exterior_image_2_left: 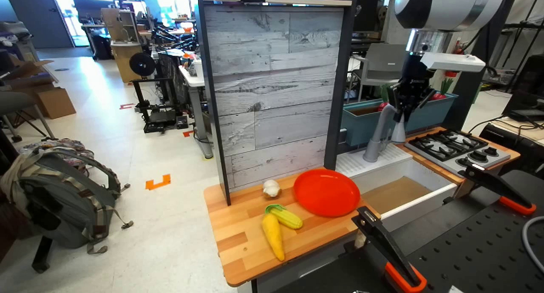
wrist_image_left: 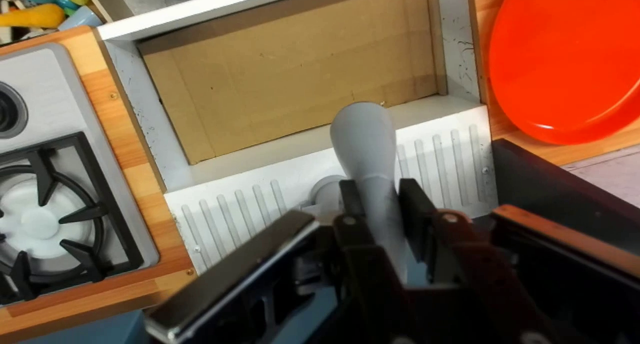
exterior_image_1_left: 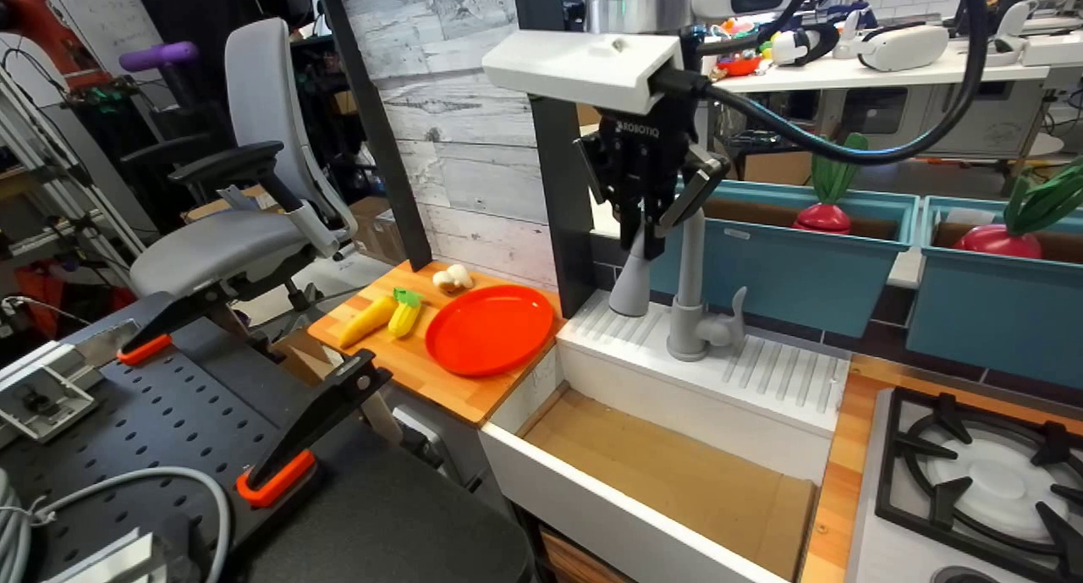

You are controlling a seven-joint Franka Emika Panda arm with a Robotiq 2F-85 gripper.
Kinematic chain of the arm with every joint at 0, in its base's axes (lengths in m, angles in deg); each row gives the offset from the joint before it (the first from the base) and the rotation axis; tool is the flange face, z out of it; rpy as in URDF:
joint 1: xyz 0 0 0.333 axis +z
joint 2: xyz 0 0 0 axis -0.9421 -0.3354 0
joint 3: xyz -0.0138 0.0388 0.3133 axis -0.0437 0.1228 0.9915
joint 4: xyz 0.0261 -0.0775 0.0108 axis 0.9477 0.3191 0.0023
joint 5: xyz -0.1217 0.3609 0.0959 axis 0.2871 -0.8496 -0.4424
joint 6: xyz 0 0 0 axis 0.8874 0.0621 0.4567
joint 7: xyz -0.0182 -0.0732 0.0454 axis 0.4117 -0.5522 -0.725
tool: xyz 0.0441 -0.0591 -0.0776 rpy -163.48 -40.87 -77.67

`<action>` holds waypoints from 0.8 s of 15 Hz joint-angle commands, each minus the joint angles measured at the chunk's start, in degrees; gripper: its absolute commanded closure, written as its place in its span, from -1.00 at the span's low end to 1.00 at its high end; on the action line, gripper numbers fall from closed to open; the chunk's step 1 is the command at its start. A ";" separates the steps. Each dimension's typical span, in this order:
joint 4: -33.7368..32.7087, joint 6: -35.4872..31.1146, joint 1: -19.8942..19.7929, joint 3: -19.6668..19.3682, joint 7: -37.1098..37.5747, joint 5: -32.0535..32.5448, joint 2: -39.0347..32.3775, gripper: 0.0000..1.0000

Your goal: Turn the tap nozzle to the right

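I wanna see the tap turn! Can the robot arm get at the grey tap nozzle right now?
Yes, it looks like it: in the wrist view, the end effector has a fingertip on each side of the tap nozzle, seemingly touching it, and nothing seems in the way.

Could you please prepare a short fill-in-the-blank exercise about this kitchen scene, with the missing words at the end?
1. The gripper has one finger on each ____ of the grey tap nozzle.
2. The white sink has brown ____ on its floor.
3. The green-topped corn cob on the wooden counter is otherwise ____.
4. In the wrist view, the plate is at the right edge and the gas stove at the ____ edge.
Missing words: side; cardboard; yellow; left.
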 commanded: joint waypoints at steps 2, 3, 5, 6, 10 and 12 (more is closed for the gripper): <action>-2.02 2.86 -0.80 -3.31 -2.78 5.52 1.06 0.87; -1.91 2.40 -0.71 -3.36 -2.90 5.98 0.97 0.87; -1.79 2.13 -0.54 -3.42 -3.07 6.76 0.89 0.87; -1.74 2.11 -0.53 -3.34 -3.12 7.03 0.91 0.87; -1.43 1.98 -0.52 -3.39 -3.29 8.07 1.19 -0.31; -1.31 1.99 -0.45 -3.64 -3.42 8.77 1.31 -0.57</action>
